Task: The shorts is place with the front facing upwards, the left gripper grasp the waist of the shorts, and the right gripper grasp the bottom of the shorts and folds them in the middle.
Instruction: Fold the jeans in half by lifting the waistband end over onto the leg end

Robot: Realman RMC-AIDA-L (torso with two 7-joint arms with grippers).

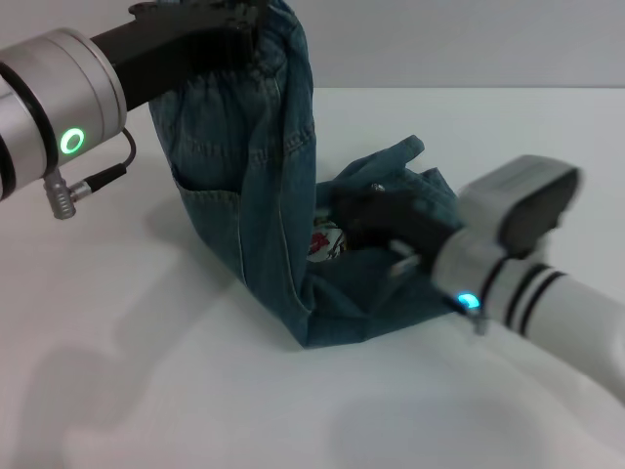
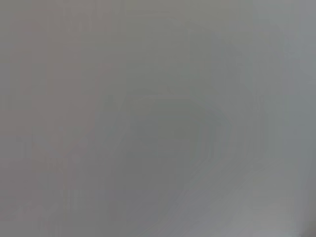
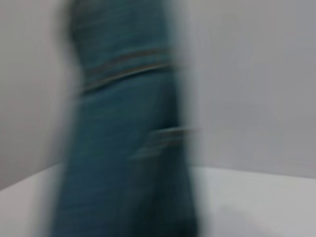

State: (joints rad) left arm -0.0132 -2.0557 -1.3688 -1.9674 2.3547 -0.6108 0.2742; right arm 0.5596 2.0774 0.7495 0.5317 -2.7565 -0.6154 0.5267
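Observation:
The blue denim shorts [image 1: 254,205] hang from my left gripper [image 1: 244,39], which is shut on the waist [image 1: 278,29] at the top of the head view and holds it high above the table. The cloth drops to the table and bends to the right. My right gripper [image 1: 376,220] is low over the table, shut on nothing and moving just over the lower cloth. A bit of the colourful patch [image 1: 322,241] shows in the fold. The right wrist view shows the hanging denim [image 3: 128,148] close up. The left wrist view shows only a grey blur.
The white table [image 1: 146,371] spreads all around the shorts. A grey wall [image 1: 469,39] stands behind the table's back edge. A cable plug [image 1: 63,200] hangs from the left arm.

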